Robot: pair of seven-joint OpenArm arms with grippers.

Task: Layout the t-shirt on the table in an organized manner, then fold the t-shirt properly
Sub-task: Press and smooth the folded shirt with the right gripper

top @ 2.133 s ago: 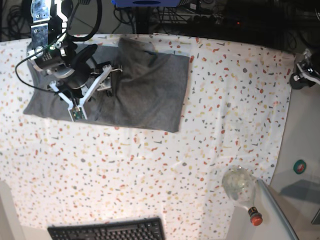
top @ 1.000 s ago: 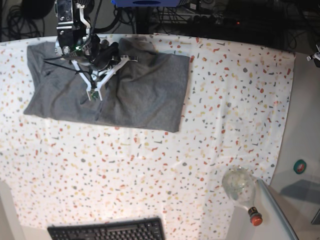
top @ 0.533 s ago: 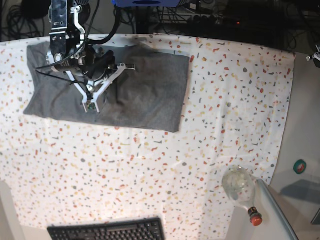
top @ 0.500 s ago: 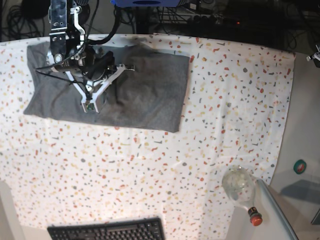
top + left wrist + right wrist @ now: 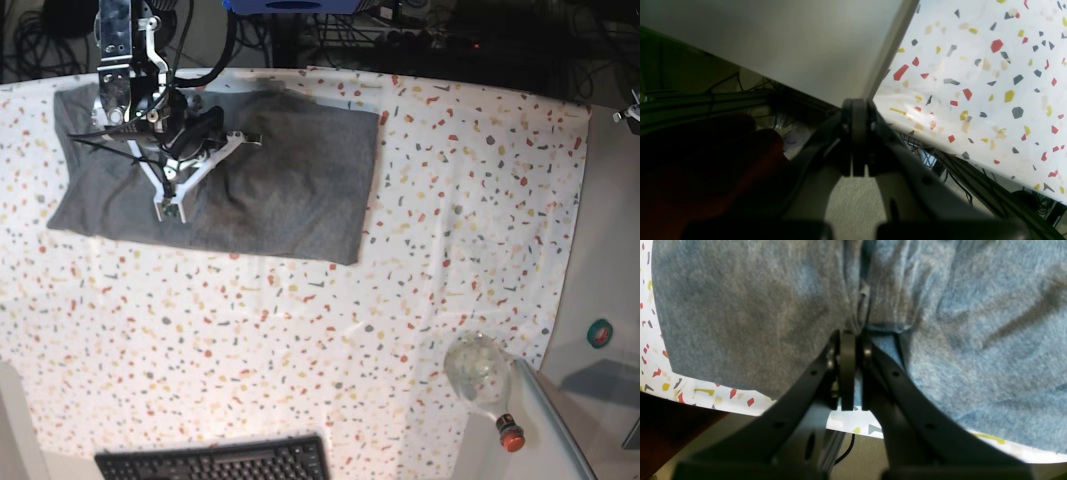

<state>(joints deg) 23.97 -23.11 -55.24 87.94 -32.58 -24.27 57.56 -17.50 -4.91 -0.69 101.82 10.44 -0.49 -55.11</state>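
Item 1, nearest edge of my base view: a black keyboard [image 5: 215, 460] at the bottom of the table [image 5: 300, 330], partly cut off by the frame.

Item 2: a clear bottle with a red cap [image 5: 485, 385] lying near the table's lower right corner, beside a pale side surface carrying a small teal round object [image 5: 600, 333].

Item 3: the table itself, a white cloth flecked red, orange, yellow and grey, bare across its middle and right.

Item 4: the t-shirt [image 5: 290, 180], heather grey, lying as a rough rectangle at the far left of the table, its back edge close to the table's far edge. I see soft creases across it and a ridge of bunched cloth near its middle.

Item 5: my right gripper [image 5: 851, 336], over the t-shirt's far-left part. In the right wrist view its jaws are pressed together with a small ridge of grey cloth gathered at the tips, so I count it as pinching the t-shirt.

Item 6: my left gripper [image 5: 858, 110], off the table's right edge. The left wrist view shows its jaws clamped together on nothing, with the speckled cloth's edge and floor cables beyond it.

Item 7, farthest: dark cabling and equipment behind the table.
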